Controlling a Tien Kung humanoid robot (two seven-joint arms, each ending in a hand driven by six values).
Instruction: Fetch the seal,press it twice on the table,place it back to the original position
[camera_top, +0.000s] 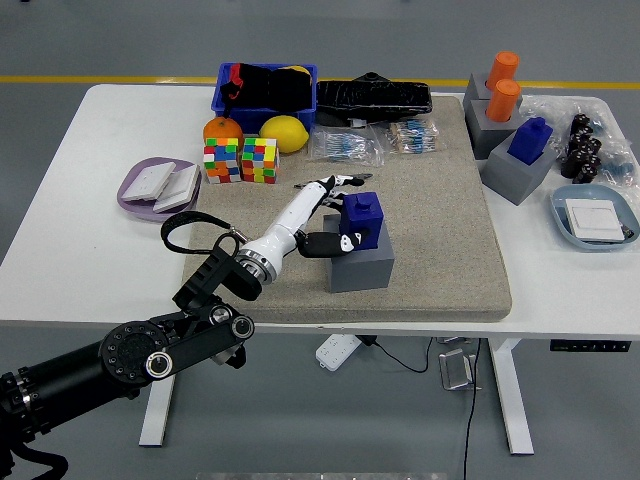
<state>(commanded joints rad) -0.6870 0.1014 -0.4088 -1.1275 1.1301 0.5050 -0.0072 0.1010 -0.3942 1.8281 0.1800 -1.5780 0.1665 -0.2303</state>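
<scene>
A blue seal (364, 215) stands upright in a grey block (362, 268) in the middle of the beige mat (440, 230). My left hand (350, 211) reaches in from the lower left and is closed around the seal. Its fingers (340, 181) curl behind the seal's top and the thumb (335, 243) lies across its front. The seal still sits on the block. My right arm is out of view.
Two colour cubes (240, 160), an orange (218, 128), a lemon (284, 132) and a blue bin (265, 85) stand behind the hand. A purple plate (135, 195) is at the left. Another blue seal (529, 140) and orange seals (502, 85) on grey blocks stand far right.
</scene>
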